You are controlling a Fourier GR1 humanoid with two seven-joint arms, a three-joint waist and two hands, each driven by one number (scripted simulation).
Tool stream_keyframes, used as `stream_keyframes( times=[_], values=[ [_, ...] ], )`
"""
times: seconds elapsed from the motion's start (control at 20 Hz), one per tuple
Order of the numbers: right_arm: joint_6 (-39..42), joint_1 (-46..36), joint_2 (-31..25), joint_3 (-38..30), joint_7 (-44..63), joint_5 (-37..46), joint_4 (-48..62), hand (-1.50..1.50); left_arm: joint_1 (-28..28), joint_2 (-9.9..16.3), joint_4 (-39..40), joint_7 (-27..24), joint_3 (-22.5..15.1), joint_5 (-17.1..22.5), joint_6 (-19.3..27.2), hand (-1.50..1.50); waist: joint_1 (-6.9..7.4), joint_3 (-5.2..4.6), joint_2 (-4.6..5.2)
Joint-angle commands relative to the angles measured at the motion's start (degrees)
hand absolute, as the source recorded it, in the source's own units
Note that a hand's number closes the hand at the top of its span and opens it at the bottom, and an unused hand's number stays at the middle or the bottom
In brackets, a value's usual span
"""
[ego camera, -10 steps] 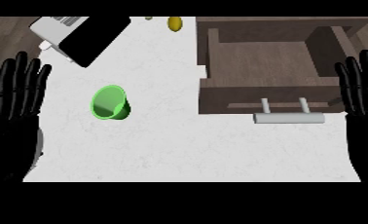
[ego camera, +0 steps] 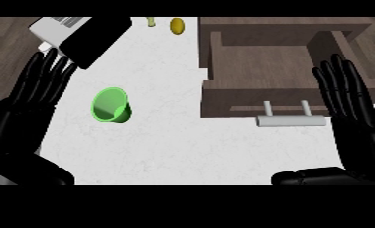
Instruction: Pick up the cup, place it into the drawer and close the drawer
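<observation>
Green cup [ego camera: 111,105] stands upright on the white worktop [ego camera: 168,142]; drawer [ego camera: 271,81] stands open; left hand [ego camera: 33,98] and right hand [ego camera: 345,93] open, fingers straight, holding nothing.

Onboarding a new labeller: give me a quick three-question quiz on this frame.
1. True or false: the green cup lies inside the drawer.
2. Which hand is nearer the cup? A) left hand B) right hand
3. Fill in: the drawer is ____ (open/closed).

Key:
1. False; the cup sits on the white counter, left of the drawer.
2. A.
3. Open; its handle juts toward the robot.
</observation>
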Motion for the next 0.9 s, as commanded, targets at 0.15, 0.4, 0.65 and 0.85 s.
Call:
stream_keyframes(
  times=[0.15, 0.4, 0.65, 0.85],
  values=[
    [2.9, -4.8, -1.2, -1.8, 0.8, -2.5, 6.3, -1.50, -9.9, 2.0, 19.0, -0.8, 4.4, 7.2, -5.4, -1.50, -0.07, -0.03, -0.20],
    [3.1, -8.9, -0.4, -1.8, -0.1, -1.7, 11.3, -1.50, -12.1, 5.4, 31.3, -5.5, 7.2, 3.9, -10.0, -1.50, 0.08, -0.04, -0.16],
    [5.1, -9.6, -2.2, -4.6, 0.3, -3.5, 11.1, -1.50, -14.2, 5.1, 42.6, -12.6, 6.3, -3.2, -10.7, -1.50, -0.09, -0.05, -0.27],
    [5.3, -13.7, -2.5, -5.5, 0.8, -3.7, 14.2, -1.50, -15.0, 4.1, 50.5, -19.6, 5.9, -7.8, -10.1, -1.50, -0.02, -0.05, -0.24]
  ],
)
